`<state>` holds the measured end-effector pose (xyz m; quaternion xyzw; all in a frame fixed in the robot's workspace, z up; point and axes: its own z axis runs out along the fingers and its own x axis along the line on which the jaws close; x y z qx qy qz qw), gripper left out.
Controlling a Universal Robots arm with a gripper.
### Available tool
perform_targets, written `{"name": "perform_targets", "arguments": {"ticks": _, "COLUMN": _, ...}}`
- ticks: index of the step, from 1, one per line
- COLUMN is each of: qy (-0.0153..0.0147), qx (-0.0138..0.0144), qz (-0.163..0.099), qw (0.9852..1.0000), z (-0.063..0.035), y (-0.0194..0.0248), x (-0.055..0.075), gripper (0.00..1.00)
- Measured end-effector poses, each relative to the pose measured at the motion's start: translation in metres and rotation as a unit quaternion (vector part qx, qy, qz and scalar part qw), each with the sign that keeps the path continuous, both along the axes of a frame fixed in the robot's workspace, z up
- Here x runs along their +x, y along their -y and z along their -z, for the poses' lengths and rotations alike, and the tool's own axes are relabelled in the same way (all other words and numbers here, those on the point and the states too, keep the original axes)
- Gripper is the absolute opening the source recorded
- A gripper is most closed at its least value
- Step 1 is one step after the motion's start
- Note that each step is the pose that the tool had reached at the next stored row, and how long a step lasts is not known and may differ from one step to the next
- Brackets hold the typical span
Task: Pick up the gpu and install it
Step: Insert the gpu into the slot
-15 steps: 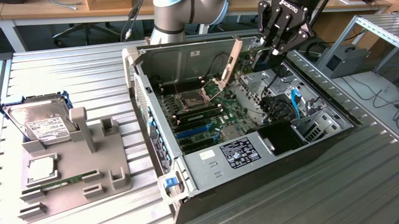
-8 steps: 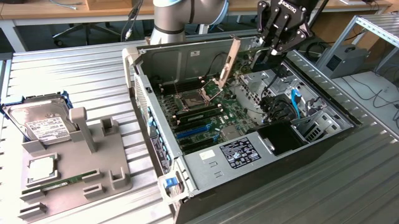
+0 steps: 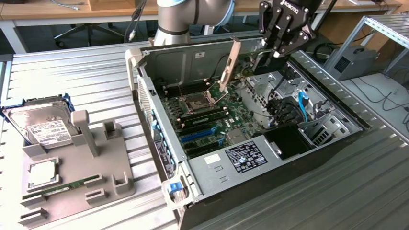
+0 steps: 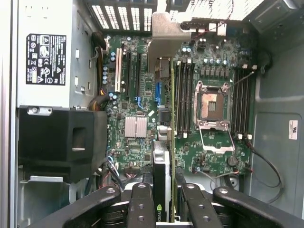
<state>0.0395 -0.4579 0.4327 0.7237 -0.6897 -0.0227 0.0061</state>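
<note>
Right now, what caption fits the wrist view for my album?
The fingers hold the gpu edge-on above the motherboard.

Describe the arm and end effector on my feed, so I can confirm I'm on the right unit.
The arm is a smooth silver-grey tube with rounded joint housings. The end effector is black, with white lettering printed on its body. Its fingers are jointed black links, broad and flat, dotted with small round silvery pins.

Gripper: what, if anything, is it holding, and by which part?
The gpu, pinched by the gripper across its flat faces, at the end away from its metal bracket.
</note>
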Motion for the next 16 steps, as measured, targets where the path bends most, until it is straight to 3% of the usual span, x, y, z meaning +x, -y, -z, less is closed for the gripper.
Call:
{"name": "perform_targets", "arguments": {"ticks": 4, "qy": 0.0000, "qx": 0.0000, "qz": 0.000, "qw": 1.0000, "z": 0.0004, "y": 0.0001, "x": -0.014, "gripper": 0.27}}
{"name": "perform_targets", "arguments": {"ticks": 16, "qy": 0.0000, "qx": 0.0000, "qz": 0.000, "qw": 1.0000, "z": 0.0011, "y": -0.0002, "x": -0.016, "gripper": 0.27}}
